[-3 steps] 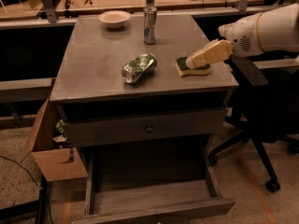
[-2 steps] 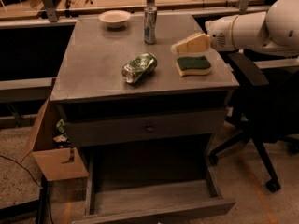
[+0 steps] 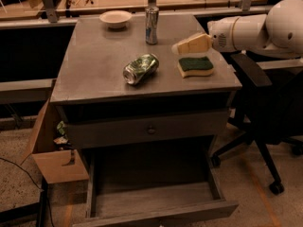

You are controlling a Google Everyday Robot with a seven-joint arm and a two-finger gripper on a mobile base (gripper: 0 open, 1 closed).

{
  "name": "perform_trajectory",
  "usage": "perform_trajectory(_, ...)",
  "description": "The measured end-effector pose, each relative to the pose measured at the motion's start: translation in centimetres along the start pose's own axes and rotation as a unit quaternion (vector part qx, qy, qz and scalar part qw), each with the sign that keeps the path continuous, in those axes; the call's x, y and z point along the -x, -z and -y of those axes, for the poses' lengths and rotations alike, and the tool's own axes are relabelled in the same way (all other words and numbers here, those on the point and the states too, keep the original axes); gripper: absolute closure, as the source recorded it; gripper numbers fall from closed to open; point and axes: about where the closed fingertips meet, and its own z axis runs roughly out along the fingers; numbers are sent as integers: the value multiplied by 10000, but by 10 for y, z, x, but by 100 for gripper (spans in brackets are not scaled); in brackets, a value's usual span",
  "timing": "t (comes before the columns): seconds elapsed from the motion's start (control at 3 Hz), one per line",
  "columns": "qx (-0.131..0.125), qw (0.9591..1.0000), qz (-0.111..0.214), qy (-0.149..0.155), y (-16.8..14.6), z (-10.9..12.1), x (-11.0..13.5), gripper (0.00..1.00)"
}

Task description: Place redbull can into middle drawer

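Note:
The redbull can, slim and silver-and-blue, stands upright at the back middle of the grey cabinet top. My gripper reaches in from the right on a white arm. It hovers above the top, right of and nearer than the can, and just behind a green-and-yellow sponge. It is apart from the can and holds nothing that I can see. The middle drawer is pulled out low at the front, and its flat grey floor is bare.
A dented green can lies on its side mid-top. A small pale bowl sits at the back left. A shut drawer front with a round knob is above the open drawer. A black office chair stands right, a cardboard box left.
My gripper has moved left and farther back, from above the sponge's right side to a spot closer to the redbull can. The objects have not moved.

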Motion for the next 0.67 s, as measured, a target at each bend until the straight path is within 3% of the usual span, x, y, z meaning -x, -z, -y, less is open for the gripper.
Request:
perform_trajectory(0.33,-160,9996,74,202,-20,3,-2,0)
perform_trajectory(0.67,-183,9988,100,441,-68,7,-6,0)
